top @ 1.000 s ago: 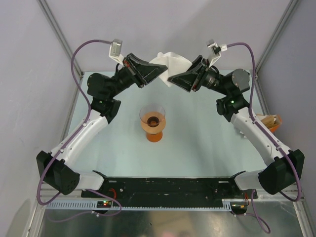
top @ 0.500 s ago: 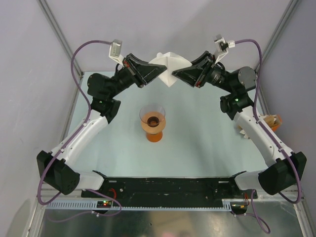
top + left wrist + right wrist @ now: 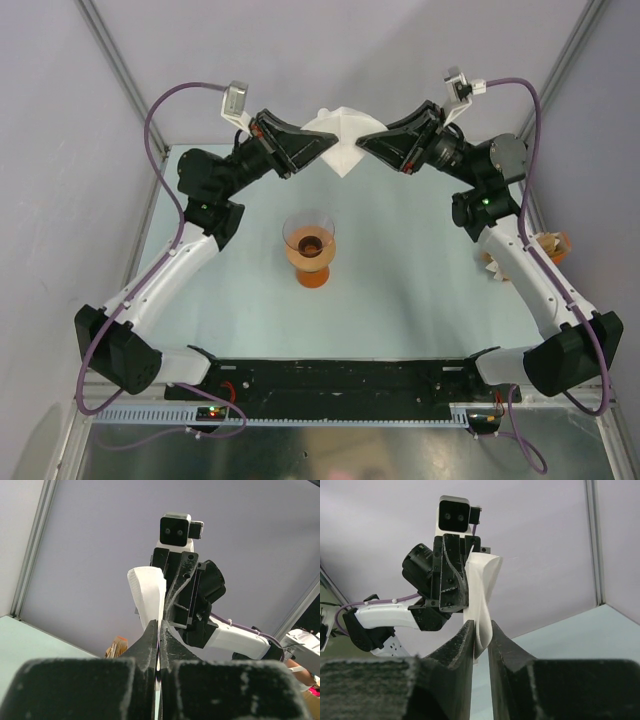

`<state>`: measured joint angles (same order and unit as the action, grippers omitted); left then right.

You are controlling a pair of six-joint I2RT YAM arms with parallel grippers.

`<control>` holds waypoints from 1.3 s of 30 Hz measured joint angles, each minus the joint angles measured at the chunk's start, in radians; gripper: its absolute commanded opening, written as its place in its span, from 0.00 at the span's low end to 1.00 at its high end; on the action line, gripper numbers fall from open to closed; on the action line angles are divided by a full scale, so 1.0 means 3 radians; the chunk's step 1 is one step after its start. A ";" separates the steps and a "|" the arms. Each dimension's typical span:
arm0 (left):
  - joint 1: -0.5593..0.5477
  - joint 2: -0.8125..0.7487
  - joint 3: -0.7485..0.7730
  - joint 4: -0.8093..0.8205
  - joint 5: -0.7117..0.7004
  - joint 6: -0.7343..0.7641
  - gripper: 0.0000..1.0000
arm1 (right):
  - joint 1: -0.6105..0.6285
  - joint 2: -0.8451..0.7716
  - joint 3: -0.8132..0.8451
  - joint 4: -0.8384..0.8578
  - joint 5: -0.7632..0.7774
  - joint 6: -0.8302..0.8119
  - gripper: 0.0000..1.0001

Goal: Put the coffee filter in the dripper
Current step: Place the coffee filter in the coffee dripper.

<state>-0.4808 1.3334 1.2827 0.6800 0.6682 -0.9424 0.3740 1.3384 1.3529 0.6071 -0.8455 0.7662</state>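
both arms raised at back of table, left gripper (image 3: 322,150) pinched closed and right gripper (image 3: 366,143) still closing on white coffee filter (image 3: 343,143) held between them, above and behind dripper (image 3: 310,248) standing on table (image 3: 400,270).

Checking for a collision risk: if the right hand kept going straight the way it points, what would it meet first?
Past the filter it is closing on, the right hand faces the left hand directly. That would likely be met first, though the gap between them is hard to judge.
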 measured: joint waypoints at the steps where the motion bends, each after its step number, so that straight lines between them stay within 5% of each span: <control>1: 0.0000 0.0000 0.0000 -0.0001 0.0005 0.0001 0.00 | -0.0013 -0.0003 0.0000 0.0000 0.0006 0.0003 0.06; 5: 0.0000 0.0000 0.0000 -0.0001 0.0029 0.0003 0.02 | -0.0036 -0.0011 0.0006 -0.0019 0.0024 0.0010 0.00; 9: 0.0005 0.0000 0.0000 -0.0003 0.0047 0.0029 0.34 | -0.0045 -0.0011 0.0006 -0.0024 0.0023 0.0013 0.00; 12: 0.0043 0.0000 0.0000 -0.0015 0.0057 0.0064 0.39 | -0.0071 -0.0011 0.0010 -0.0020 0.0022 0.0013 0.00; 19: 0.0240 -0.0006 0.0000 -0.0093 0.0060 0.0150 0.02 | -0.0098 -0.0011 0.0010 -0.0019 -0.0006 0.0027 0.00; 24: 0.0267 -0.0023 0.0000 -0.0128 0.0072 0.0175 0.00 | -0.0099 -0.0011 0.0011 -0.0023 -0.0031 0.0027 0.00; 27: 0.0267 -0.0046 0.0000 -0.0130 0.0090 0.0189 0.22 | -0.0100 -0.0011 0.0013 -0.0024 -0.0032 0.0025 0.00; 29: 0.0267 -0.0065 0.0000 -0.0130 0.0104 0.0226 0.27 | -0.0102 -0.0011 0.0018 -0.0027 -0.0036 0.0025 0.00; 33: 0.0304 -0.0100 0.0000 -0.0128 0.0109 0.0245 0.05 | -0.0104 -0.0011 0.0019 -0.0038 -0.0057 0.0025 0.00; 39: 0.0337 -0.0108 0.0000 -0.0131 0.0135 0.0267 0.00 | -0.0104 -0.0011 0.0031 -0.0042 -0.0092 0.0025 0.00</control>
<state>-0.3798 1.3010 1.2827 0.6407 0.7086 -0.8623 0.3428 1.3350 1.3621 0.5945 -0.8730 0.7738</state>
